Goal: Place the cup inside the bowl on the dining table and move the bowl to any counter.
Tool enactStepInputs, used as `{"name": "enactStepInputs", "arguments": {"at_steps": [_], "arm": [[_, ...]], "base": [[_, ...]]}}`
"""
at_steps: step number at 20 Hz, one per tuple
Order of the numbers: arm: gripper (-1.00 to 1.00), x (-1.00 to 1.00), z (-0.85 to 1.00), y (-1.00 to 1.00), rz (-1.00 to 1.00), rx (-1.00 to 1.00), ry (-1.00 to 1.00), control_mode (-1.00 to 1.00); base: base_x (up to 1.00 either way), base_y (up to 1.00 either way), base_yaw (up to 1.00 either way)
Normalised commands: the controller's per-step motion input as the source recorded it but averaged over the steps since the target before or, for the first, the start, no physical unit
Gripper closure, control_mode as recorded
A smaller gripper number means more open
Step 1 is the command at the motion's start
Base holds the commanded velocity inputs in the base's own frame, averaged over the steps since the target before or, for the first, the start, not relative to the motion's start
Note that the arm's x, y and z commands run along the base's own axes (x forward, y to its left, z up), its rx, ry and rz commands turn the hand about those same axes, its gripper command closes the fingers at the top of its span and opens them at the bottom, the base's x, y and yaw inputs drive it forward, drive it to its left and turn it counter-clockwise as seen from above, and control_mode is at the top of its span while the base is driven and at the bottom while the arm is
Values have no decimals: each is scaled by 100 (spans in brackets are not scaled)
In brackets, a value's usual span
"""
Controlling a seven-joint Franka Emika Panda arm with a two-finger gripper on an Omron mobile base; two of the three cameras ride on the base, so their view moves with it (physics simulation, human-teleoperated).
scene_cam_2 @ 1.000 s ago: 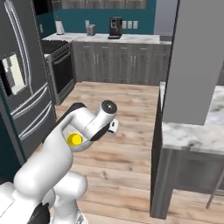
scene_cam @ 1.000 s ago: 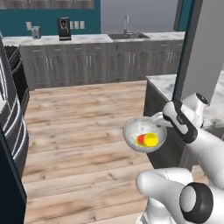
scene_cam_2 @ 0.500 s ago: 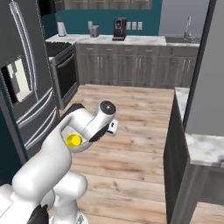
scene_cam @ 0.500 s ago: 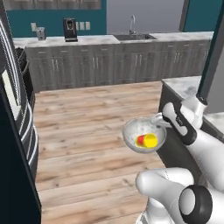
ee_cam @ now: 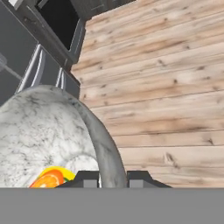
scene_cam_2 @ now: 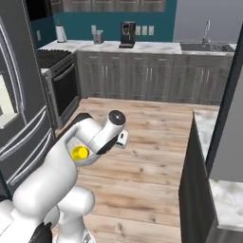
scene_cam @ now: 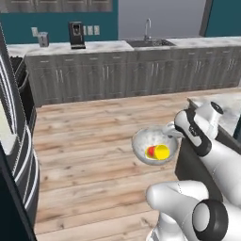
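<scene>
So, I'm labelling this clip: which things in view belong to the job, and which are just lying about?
Job: gripper shut on the bowl rim; cup inside it; counter.
Lying about: coffee machine, sink tap, fridge.

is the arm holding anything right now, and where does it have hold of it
Yes: the round speckled grey-white bowl, held by its rim, which passes between the gripper fingers. The small yellow cup with a red part lies inside it.
</scene>
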Motion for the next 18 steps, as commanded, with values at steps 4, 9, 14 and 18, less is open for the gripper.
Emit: {"name": "enactStepInputs", "arguments": {"at_steps": [4, 9, 14, 18], "arm": [[100, 0, 0, 0, 0, 0, 0, 100], [100, 0, 0, 0, 0, 0, 0, 100], [100, 0, 0, 0, 0, 0, 0, 100], [100, 0, 0, 0, 0, 0, 0, 100]], "base": [[78, 29, 0], [71, 34, 0], [68, 31, 0], [60, 14, 0]]}}
